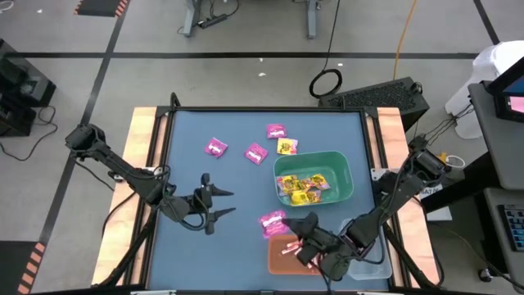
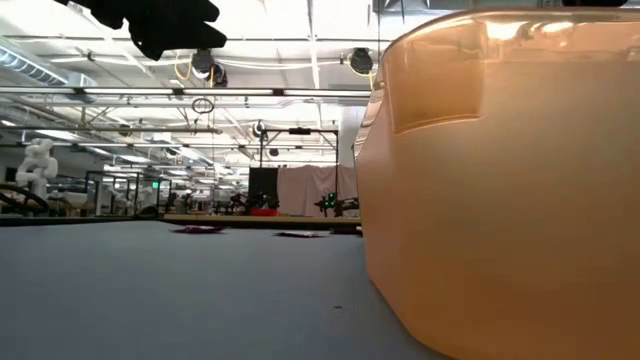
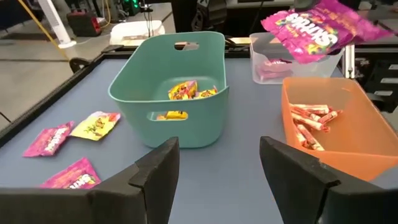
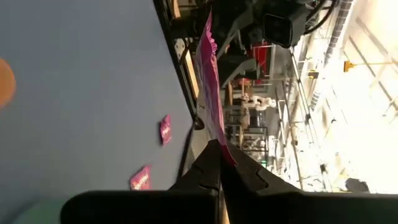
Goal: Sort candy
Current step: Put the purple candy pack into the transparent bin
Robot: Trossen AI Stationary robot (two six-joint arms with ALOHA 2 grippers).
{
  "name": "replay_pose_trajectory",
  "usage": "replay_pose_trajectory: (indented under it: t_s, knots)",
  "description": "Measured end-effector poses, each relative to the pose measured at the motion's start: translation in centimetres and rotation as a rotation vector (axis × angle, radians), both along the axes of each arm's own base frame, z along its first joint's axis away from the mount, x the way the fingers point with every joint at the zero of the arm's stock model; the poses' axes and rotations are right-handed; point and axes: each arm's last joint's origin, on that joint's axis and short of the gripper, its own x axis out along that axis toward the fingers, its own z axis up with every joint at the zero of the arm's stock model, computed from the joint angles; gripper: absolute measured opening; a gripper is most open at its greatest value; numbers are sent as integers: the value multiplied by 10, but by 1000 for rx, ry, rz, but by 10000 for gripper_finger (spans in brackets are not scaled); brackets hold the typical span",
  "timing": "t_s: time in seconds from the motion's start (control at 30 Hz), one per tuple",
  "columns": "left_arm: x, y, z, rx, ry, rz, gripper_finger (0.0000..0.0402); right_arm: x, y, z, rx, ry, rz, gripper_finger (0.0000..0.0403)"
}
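A: Blue-grey table mat, high view. Noted: green bin right of centre, holding yellow packets. Three magenta packets loose on the mat. One yellow packet loose just beside the green bin's far rim.

B: Grippers there?

A: Left gripper over bare mat left of centre, fingers spread wide, nothing between them. Right gripper at the orange bin, pinched closed on a magenta packet carried at that bin's far edge. Clear bin under the right arm, mostly hidden.

B: Low view?

A: Orange bin wall filling the right half. Flat magenta packets far off on the mat, too small to read. Dark arm part at top left; which arm, cannot tell.

B: Left wrist view?

A: Own fingers wide apart, empty. Green bin ahead with yellow packets inside. Orange bin holding pink-white sticks. Clear bin behind. Skittles-lettered magenta packet held in the air above the clear and orange bins.

B: Right wrist view?

A: Fingers closed together on the edge of the magenta packet. Two magenta packets on the mat beyond.
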Motion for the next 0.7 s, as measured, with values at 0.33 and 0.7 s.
replay_pose_trajectory:
  t_s: [0.33, 0.7]
  knots:
    - [4, 8, 0, 35, 4, 30, 228, 15, -12, 9, 582, -352, -148, 0]
    - [12, 24, 0, 37, 7, 101, 228, 39, -55, 26, 1323, -351, -106, 0]
